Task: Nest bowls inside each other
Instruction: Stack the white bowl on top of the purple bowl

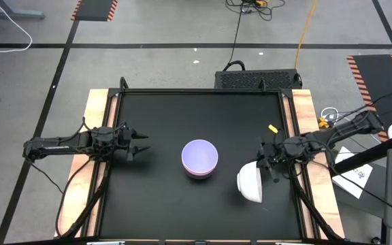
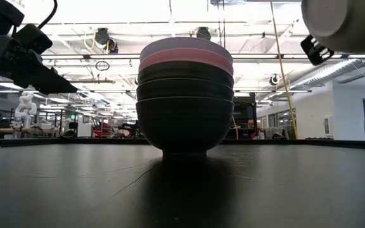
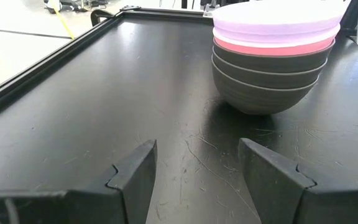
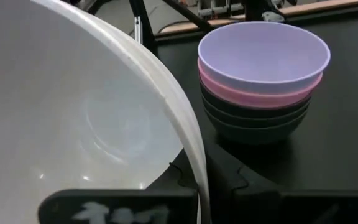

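A stack of nested bowls (image 1: 200,158) rests by its bottom black bowl on the middle of the black table. It has three black bowls below, a pink one above them and a lavender one on top (image 4: 263,56) (image 2: 184,95) (image 3: 272,56). My right gripper (image 1: 267,167) is to the stack's right, shut on a white bowl (image 1: 250,182) (image 2: 344,22). My left gripper (image 1: 138,144) (image 3: 194,168) hovers open left of the stack, pointing at it. My right gripper holds the white bowl by its rim (image 4: 188,134), one finger inside the bowl and one finger (image 4: 241,183) outside its wall. The fingers come roughly level from the table's right. The bowl is lifted clear of the table and tilted on its side.
A small yellow piece (image 1: 272,128) lies on the table's right part, far of the right gripper. A raised frame (image 1: 203,90) runs round the black table top. Bare table surface surrounds the stack on all sides.
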You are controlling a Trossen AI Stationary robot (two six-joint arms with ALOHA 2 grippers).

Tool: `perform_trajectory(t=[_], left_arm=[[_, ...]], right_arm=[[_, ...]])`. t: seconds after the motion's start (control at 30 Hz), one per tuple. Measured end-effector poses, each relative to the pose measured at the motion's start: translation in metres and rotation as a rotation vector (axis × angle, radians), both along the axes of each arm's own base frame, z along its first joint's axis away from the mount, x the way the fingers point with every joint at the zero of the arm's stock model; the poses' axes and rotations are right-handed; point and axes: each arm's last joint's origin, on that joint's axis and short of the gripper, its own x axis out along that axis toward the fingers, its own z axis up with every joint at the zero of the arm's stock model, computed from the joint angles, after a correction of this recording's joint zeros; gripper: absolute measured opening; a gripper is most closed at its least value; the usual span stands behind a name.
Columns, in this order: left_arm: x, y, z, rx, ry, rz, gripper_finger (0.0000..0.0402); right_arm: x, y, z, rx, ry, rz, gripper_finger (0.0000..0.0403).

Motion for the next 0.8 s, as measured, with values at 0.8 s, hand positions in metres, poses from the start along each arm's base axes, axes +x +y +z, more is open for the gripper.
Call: perform_trajectory(t=[0.8], left_arm=[[0.000, 0.000, 0.000, -0.001, 0.001, 0.000, 0.0230]], right_arm=[[0.014, -0.020, -0.001, -0.038, -0.160, -0.020, 0.0000]])
